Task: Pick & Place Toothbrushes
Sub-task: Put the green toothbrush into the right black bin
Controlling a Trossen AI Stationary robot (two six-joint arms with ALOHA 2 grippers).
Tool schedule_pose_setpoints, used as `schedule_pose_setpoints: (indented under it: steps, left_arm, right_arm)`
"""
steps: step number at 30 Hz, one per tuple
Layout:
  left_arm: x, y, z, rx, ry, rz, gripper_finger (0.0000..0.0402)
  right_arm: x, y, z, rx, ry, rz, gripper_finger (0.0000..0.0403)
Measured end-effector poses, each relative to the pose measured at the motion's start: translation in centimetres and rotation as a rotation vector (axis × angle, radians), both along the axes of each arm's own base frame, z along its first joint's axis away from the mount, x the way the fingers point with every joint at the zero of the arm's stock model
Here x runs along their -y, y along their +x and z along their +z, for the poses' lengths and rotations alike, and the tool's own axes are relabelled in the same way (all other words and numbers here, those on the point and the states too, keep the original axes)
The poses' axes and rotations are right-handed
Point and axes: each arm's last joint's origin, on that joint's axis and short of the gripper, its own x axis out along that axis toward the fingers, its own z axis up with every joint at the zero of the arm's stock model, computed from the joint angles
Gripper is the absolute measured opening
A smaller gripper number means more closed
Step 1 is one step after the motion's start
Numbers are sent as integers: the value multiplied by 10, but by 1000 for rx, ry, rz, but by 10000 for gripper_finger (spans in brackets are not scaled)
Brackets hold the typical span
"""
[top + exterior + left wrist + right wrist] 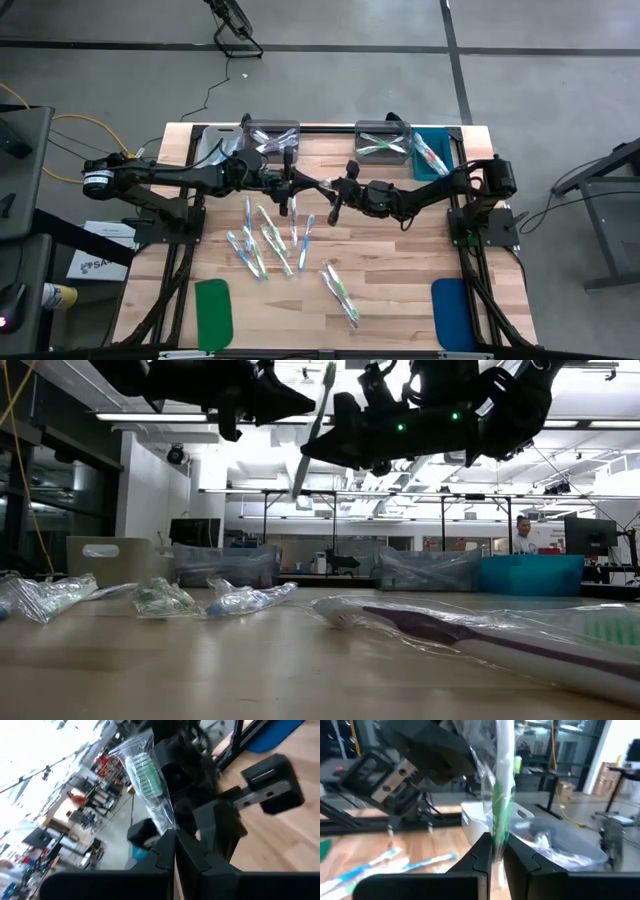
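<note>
A clear-wrapped toothbrush with green bristles [313, 435] hangs in the air over the table's middle, between my two grippers. My left gripper [300, 185] [172, 847] and my right gripper [335, 200] [496, 855] meet there, and both are shut on it. Several other wrapped toothbrushes [268, 240] lie flat on the wood near the middle. Another pair [340, 292] lies closer to the near edge. More of them lie in the clear bins [272, 138] [383, 140] at the far edge. My left gripper pinches the wrapped toothbrush between its two fingers at the shaft just below the head [167, 822]. The green-bristled head [144, 772] sticks out beyond the fingers. The brush is lifted clear of the table. My right gripper pinches the same toothbrush between its two fingers on the green-and-white handle [496, 827]. The shaft rises past the fingertips toward my left gripper [395, 775]. In the low view the brush stands steeply tilted, and its lower end [296, 492] hangs free.
A grey bin [215, 140] and a teal bin [432, 155] flank the clear bins along the far edge. A green pad [213, 310] and a blue pad [450, 312] lie at the near corners. A person [520, 532] stands in the room beyond the table.
</note>
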Motion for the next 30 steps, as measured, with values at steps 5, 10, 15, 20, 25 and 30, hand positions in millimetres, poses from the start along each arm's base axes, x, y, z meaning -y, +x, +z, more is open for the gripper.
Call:
schedule_pose_setpoints:
  steps: [5,10,15,20,25,30]
  left_arm:
    - [-1,-7,2,-40,52,84,62]
    - [1,-28,14,-80,71,123,134]
    - [2,-50,24,-117,71,218,167]
    - [4,-64,26,-163,50,224,163]
    - [5,-68,21,-222,30,225,154]
    - [5,-69,18,-253,21,225,146]
  right_arm:
    - [-1,-7,7,-83,8,-81,17]
    - [3,-27,23,-226,56,-178,17]
    - [20,-59,43,-356,98,-284,17]
    - [42,-91,59,-452,110,-360,17]
    - [66,-113,68,-545,142,-412,17]
    - [91,-118,83,-706,204,-449,17]
